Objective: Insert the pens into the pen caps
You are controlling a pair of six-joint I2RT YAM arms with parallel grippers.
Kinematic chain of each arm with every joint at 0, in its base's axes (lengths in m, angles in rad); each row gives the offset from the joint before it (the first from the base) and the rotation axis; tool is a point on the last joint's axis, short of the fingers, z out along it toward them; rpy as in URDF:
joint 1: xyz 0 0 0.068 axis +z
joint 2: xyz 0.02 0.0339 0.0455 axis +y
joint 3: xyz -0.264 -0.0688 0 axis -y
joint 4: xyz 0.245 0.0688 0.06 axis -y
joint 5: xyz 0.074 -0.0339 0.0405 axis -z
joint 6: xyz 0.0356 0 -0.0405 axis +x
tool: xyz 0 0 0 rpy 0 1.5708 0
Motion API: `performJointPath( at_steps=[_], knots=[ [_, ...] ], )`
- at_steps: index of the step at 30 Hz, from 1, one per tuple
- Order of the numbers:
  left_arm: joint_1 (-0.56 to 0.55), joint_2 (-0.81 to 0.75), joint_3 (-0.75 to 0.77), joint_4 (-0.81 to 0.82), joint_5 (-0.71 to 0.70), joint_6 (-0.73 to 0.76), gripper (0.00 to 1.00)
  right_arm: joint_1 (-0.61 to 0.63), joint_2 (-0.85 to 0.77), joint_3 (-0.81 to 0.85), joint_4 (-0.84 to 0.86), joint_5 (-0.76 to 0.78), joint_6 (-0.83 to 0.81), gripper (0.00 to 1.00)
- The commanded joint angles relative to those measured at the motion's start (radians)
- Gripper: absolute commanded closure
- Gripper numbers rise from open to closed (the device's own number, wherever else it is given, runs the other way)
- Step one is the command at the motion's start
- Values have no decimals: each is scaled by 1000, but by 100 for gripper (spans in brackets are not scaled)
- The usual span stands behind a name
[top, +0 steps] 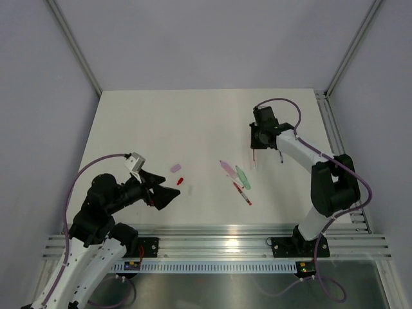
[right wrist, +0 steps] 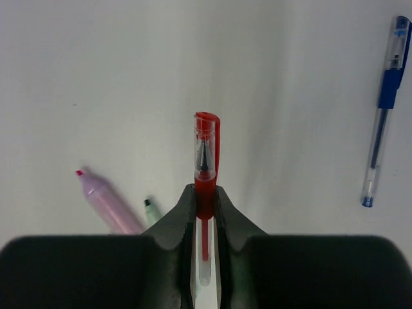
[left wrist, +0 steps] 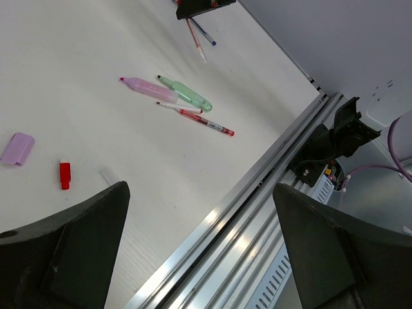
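While the left gripper (left wrist: 199,193) hung wide open and empty, a stubby red plastic cap (left wrist: 64,175) and a flat lilac cap (left wrist: 17,148) lay loose just beyond it. Farther out, a pink highlighter (left wrist: 151,89), a pale green highlighter (left wrist: 188,94) and a thin red pen (left wrist: 207,123) waited, apparently uncapped. Farthest, the right gripper (right wrist: 205,193) clamped a red-capped clear pen (right wrist: 206,148) near a capped blue pen (right wrist: 385,96). Grey walls (top: 206,38) enclosed the white tabletop (top: 161,122).

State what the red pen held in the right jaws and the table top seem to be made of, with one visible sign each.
Red pen: probably glossy clear plastic; its tip shows through the cap. Table top: matte white, perhaps laminate; no glare shows.
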Motion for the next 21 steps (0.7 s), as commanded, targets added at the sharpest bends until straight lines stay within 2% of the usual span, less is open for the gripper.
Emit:
performJointPath(
  at_steps=[1, 5, 10, 17, 21],
  knots=[
    [2, -13, 19, 20, -18, 12, 3, -60, 119, 115, -131, 36, -92, 97],
    [2, -24, 19, 18, -19, 12, 1, -95, 228, 219, -200, 56, -117, 94],
    [2, -31, 18, 18, -22, 9, 1, -144, 326, 269, -256, 57, -123, 89],
    [2, -25, 16, 18, -30, 7, 1, -158, 378, 295, -265, 70, -118, 70],
    [2, -19, 18, 14, -35, 7, 1, -157, 337, 280, -246, 94, -109, 62]
  ],
)
